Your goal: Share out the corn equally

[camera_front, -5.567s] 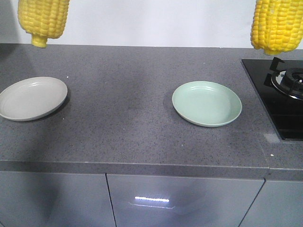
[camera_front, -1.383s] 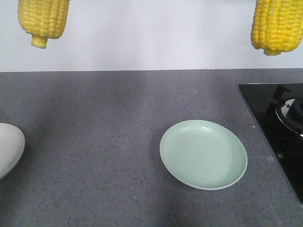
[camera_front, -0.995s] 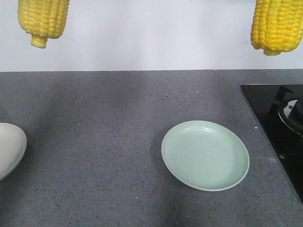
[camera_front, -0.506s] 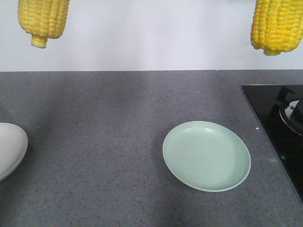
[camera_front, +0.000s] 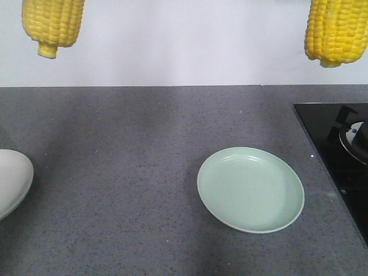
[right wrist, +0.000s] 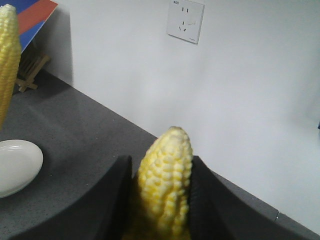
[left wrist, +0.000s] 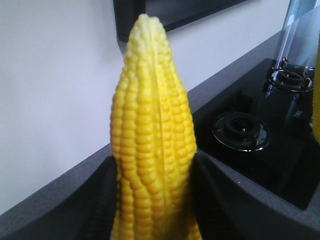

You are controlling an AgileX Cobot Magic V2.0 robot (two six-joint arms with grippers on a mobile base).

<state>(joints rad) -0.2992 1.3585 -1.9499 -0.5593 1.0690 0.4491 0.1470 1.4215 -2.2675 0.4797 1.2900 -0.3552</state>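
Note:
Two corn cobs hang stub-down at the top of the front view, one at the left point(camera_front: 52, 26) and one at the right point(camera_front: 336, 31). In the left wrist view my left gripper point(left wrist: 152, 160) is shut on a corn cob point(left wrist: 152, 125), its tapered tip pointing away from me. My right gripper point(right wrist: 161, 160) is shut on the other corn cob point(right wrist: 167, 175) in the right wrist view. A pale green plate point(camera_front: 250, 190) lies empty on the grey counter, below and left of the right cob. A white plate point(camera_front: 11, 183) shows partly at the left edge.
A black gas hob point(camera_front: 339, 155) is set into the counter at the right, its burners point(left wrist: 242, 132) also in the left wrist view. A white wall with a socket point(right wrist: 185, 21) runs behind the counter. A small wooden stand point(right wrist: 30, 75) sits at the far left.
Since the oldest frame the counter looks nearer, and the white plate is now mostly out of view at the left. Over the last second the green plate stayed put. Both cobs stay gripped.

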